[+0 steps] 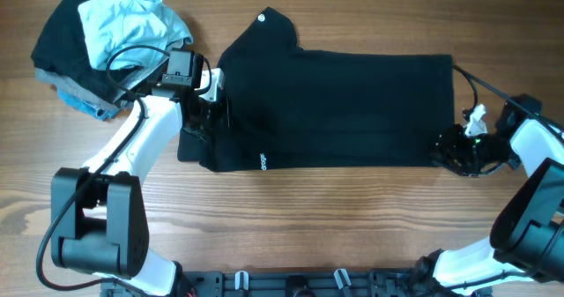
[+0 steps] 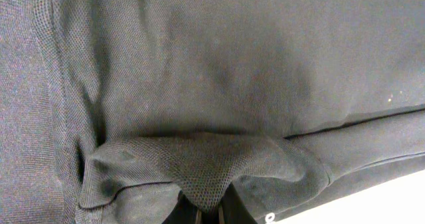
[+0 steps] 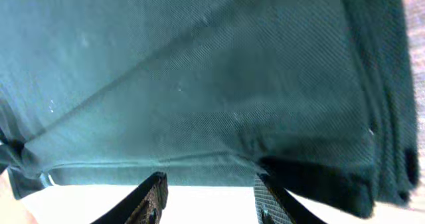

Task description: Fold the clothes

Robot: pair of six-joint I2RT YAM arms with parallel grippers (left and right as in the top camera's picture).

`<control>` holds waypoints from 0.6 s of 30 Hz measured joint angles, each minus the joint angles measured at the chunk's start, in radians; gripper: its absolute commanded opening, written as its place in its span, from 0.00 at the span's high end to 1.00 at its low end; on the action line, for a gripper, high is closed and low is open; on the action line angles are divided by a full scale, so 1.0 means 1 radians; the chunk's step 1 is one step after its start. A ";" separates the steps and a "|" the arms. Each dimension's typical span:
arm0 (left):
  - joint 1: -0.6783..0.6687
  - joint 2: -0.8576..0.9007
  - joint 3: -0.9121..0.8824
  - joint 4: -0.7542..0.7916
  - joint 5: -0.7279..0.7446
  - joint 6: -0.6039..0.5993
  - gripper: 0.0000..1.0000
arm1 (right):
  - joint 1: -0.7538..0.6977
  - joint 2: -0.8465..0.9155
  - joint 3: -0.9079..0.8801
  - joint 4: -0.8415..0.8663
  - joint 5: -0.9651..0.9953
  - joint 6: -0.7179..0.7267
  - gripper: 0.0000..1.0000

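Black shirt (image 1: 352,107) bears tiny unreadable white lettering (image 1: 262,162).

On the table (image 1: 291,226): shirt (image 1: 335,103) lying spread across the middle. The heap of other clothes (image 1: 115,41) is sitting at the far left corner, near the shirt but apart from it. The left gripper (image 1: 201,121) is gripping the shirt's left end. The right gripper (image 1: 454,149) is sitting at the shirt's right edge, seemingly just off the fabric.

Black shirt (image 1: 352,103) — 1, mid-frame.
Heaped garments, upper left — 3: pale blue garment (image 1: 132,24), dark garment (image 1: 60,34), grey-blue garment (image 1: 88,101).
Grippers — 2: left gripper (image 1: 210,112), right gripper (image 1: 454,147).
Wooden table (image 1: 308,226) — 1.
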 measured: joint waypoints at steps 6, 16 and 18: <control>0.000 0.000 0.000 0.000 0.000 0.000 0.96 | 0.060 0.000 -0.006 0.076 0.009 0.092 0.61; 0.000 0.000 0.000 -0.008 0.000 0.000 0.96 | 0.064 0.000 -0.013 0.043 0.059 0.103 0.55; 0.000 0.000 0.000 -0.019 0.000 0.000 0.96 | 0.064 0.000 -0.013 0.066 0.064 0.124 0.50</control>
